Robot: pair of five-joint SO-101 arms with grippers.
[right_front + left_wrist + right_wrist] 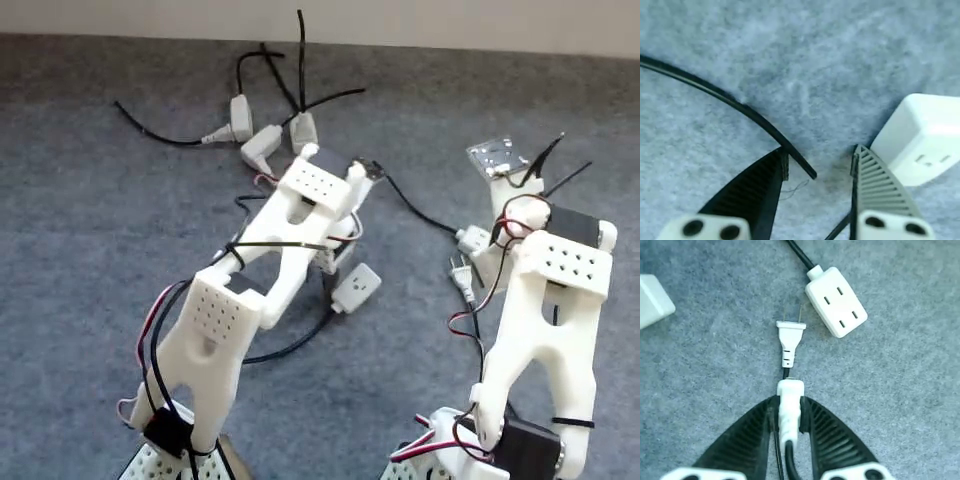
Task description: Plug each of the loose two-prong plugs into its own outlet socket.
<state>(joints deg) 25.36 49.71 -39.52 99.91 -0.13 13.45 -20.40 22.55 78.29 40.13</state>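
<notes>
A white two-prong plug [791, 335] lies flat on the grey carpet, prongs toward a white twin outlet socket [836, 301] a short gap away. My right gripper [790, 412] is shut on another white plug, held above the cord of the first. In the high view the same plug [460, 272] and socket [472, 238] lie beside the right arm. My left gripper [820, 172] is open just above the carpet, a black cable [740, 107] ending by its dark finger [772, 180]. A white cube socket [922, 137] sits just beyond its pale finger [870, 175].
Several more white plugs and sockets [262, 148] with black cables lie bunched at the far side of the carpet. The cube socket [357, 288] rests between the two arms. A black cable [290, 345] loops under the left arm.
</notes>
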